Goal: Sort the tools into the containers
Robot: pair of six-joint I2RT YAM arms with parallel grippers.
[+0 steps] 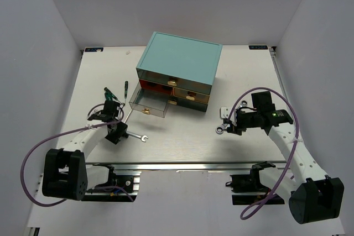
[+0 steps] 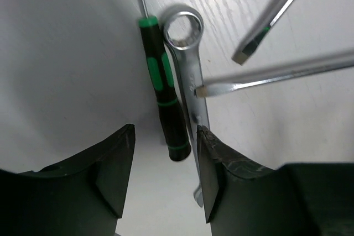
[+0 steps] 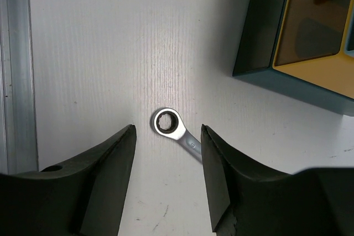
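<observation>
My left gripper is open, low over the table. A green-and-black screwdriver lies just ahead of its gap, its handle end between the fingertips. A silver wrench lies beside it, against the right finger. Two more screwdriver shafts cross the upper right. In the top view this gripper sits left of the wrench. My right gripper is open over the second silver wrench, ring end ahead of the gap. The teal chest has its lower-left drawer pulled open.
The chest's corner and a yellow-lined drawer show at the upper right of the right wrist view. A green screwdriver lies left of the open drawer. The table's metal front rail runs along the near edge.
</observation>
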